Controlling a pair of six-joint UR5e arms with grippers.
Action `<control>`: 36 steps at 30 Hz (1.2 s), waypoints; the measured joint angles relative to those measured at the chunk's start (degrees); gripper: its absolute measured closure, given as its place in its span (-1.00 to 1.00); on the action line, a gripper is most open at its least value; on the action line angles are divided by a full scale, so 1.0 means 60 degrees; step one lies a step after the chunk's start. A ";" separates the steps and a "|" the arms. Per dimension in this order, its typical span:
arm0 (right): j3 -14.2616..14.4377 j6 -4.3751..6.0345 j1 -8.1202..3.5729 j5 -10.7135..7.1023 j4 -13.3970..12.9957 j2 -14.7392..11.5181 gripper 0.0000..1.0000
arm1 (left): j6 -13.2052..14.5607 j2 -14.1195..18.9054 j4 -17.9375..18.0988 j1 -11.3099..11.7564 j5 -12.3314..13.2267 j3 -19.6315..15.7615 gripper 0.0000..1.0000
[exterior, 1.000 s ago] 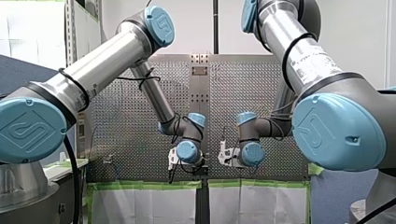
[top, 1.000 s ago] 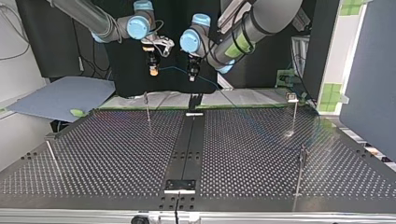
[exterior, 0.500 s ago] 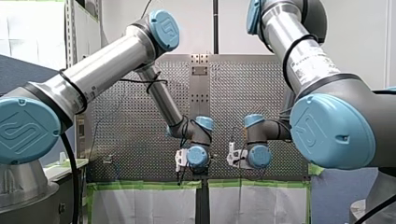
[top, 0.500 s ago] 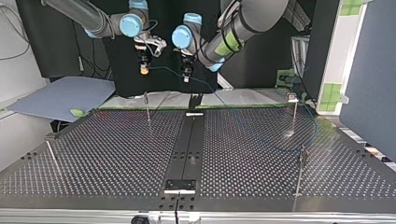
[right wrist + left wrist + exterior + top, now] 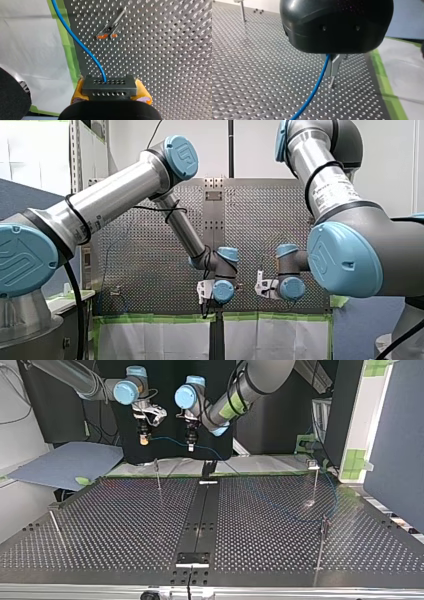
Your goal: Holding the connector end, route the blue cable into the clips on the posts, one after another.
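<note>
Blue cable (image 5: 80,45) hangs above the far edge of the table (image 5: 125,525), its connector (image 5: 109,86) clamped in your right gripper (image 5: 110,93), your left gripper (image 5: 332,72) pinching the cable, and the clips on the top view's right-hand posts look threaded already.

A thin blue cable (image 5: 170,440) hangs in mid-air across the top view's upper centre, trailing down rightward. A black, hole-dotted connector (image 5: 109,87) caps its end. Slim posts (image 5: 158,474) stand upright, apart.
</note>
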 joint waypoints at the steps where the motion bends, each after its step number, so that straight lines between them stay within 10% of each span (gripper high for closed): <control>1: 0.0000 -0.0004 -0.0079 -0.0078 -0.0022 0.0049 1.00 | -0.0001 -0.0001 0.0052 -0.0014 -0.0030 0.0021 1.00; 12: -0.0004 0.0032 -0.1124 -0.1120 -0.0626 0.0547 1.00 | -0.0224 -0.0460 0.0110 -0.0315 -0.0169 0.0478 1.00; 23: 0.0000 -0.0570 -0.2117 -0.2131 -0.0685 0.0556 1.00 | -0.0349 -0.1493 -0.0050 -0.0683 -0.0322 0.1508 1.00; 36: -0.0145 -0.0573 -0.2170 -0.3284 -0.0868 0.0559 1.00 | -0.0624 -0.2437 -0.0104 -0.0686 -0.0226 0.2644 1.00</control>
